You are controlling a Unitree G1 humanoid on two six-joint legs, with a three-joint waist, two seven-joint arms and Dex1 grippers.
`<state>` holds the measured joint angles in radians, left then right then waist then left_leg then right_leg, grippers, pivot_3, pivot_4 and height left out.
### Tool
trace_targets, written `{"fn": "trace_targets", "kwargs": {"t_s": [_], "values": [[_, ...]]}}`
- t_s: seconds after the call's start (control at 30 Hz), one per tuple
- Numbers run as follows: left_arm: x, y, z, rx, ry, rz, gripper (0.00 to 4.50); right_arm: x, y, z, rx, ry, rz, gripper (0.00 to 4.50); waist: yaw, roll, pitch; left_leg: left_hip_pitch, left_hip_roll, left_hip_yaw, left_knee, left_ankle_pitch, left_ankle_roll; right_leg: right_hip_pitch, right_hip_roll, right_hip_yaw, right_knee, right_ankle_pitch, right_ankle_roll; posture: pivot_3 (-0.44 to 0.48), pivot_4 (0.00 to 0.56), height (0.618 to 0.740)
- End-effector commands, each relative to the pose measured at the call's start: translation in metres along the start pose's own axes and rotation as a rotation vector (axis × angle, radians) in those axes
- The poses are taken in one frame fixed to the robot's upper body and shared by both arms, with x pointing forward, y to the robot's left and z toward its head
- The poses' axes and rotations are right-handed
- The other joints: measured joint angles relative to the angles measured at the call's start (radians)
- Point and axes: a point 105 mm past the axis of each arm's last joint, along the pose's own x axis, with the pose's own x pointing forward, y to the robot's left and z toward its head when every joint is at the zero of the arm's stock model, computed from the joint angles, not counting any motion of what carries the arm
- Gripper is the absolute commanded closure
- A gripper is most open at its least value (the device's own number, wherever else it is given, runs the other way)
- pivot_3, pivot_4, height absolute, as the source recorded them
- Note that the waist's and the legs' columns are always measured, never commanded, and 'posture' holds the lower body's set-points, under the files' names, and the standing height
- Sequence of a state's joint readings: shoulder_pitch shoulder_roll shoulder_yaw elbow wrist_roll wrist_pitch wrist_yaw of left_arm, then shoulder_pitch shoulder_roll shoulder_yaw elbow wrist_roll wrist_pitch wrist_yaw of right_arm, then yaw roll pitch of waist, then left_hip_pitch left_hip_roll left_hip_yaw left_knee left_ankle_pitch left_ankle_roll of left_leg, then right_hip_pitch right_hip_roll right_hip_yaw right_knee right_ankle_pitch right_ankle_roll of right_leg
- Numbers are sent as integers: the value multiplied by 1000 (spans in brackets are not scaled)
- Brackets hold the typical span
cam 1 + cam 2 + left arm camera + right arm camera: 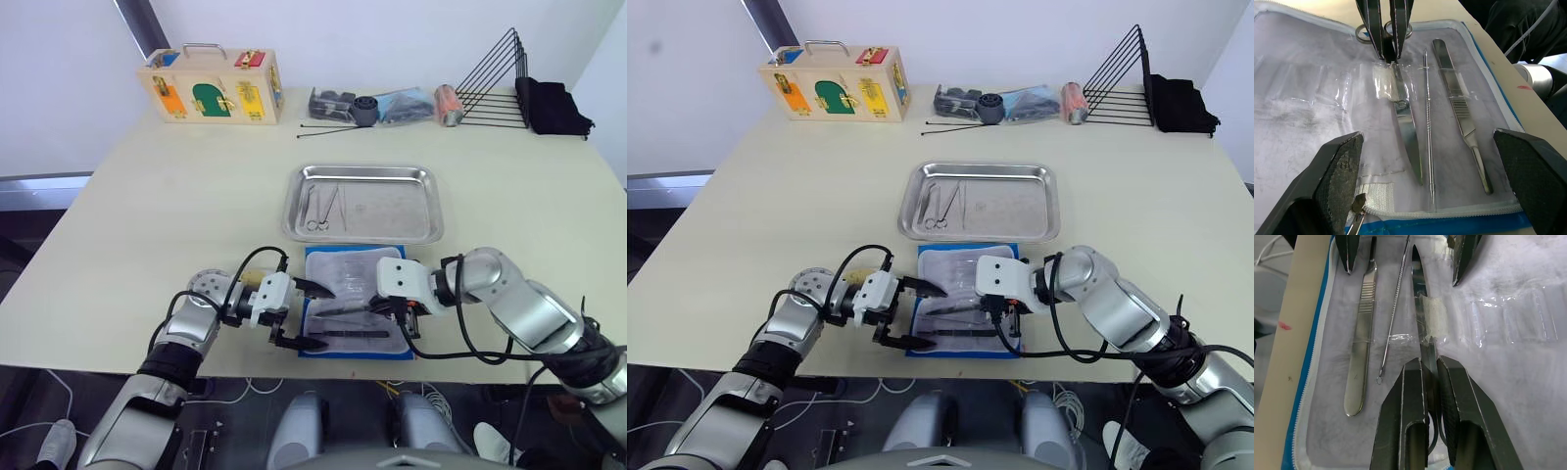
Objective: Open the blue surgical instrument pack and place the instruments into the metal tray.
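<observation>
Near table edge: the blue surgical instrument pack (pixel 353 304) lies unzipped and flat, pale clear-pocketed lining up, blue border showing at its near side. Both grippers work over it.

Left gripper (pixel 304 315): fingers spread wide, one black fingertip (pixel 1334 178) on each side of the pack's left end, holding nothing. Its pads hover at or just above the lining; contact cannot be told.

Right gripper (pixel 1431 382): fingers nearly together, clamped on the handle part of a pair of scissors (pixel 1406 132) that lies in the lining under a clear strap. The blades point toward the left gripper; the ring handles sit behind the right fingers.

Beside the scissors, toward the near edge of the pack: a thin probe (pixel 1395 308) with a small loop end, then a flat scalpel handle (pixel 1362 328). Both are tucked under clear straps and touched by neither gripper.

Just beyond the pack: the metal tray (pixel 402 211), its near rim close to the pack's far edge. One ring-handled instrument and slim ringless ones lie in its left part; the rest of its floor is bare steel.

Far side of table (pixel 147 215): wooden latch box (pixel 211 90) at left, a cluster of small dark items (pixel 377 106) in the middle, black wire rack (pixel 495 83) and black cloth (pixel 554 108) at right.
</observation>
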<state>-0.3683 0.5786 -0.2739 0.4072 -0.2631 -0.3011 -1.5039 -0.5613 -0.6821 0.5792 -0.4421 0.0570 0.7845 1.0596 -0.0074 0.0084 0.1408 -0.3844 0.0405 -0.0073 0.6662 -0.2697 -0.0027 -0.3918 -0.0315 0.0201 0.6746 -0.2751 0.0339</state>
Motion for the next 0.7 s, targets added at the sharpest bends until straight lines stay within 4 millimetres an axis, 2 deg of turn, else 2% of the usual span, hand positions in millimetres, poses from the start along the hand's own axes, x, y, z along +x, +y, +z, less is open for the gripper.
{"fn": "trace_targets", "kwargs": {"t_s": [0.03,0.33,0.7], "values": [[10,-17,-24,-112,70,-47,0,-14,-5,9,-78,20,-39,4444,2,0,0,0,0,0,0,0,0,0,0,0,0,0,0,0,150,740],[12,-18,-23,-117,65,-45,0,-27,-4,-3,-85,73,-46,4444,2,0,0,-1,0,-1,0,0,0,0,-1,-1,-1,0,0,0,150,740],[15,-19,-21,-123,57,-49,0,-75,-3,-18,-115,156,-48,4444,1,-1,1,-1,0,0,0,0,0,0,-1,-1,-3,0,0,0,150,740]]}}
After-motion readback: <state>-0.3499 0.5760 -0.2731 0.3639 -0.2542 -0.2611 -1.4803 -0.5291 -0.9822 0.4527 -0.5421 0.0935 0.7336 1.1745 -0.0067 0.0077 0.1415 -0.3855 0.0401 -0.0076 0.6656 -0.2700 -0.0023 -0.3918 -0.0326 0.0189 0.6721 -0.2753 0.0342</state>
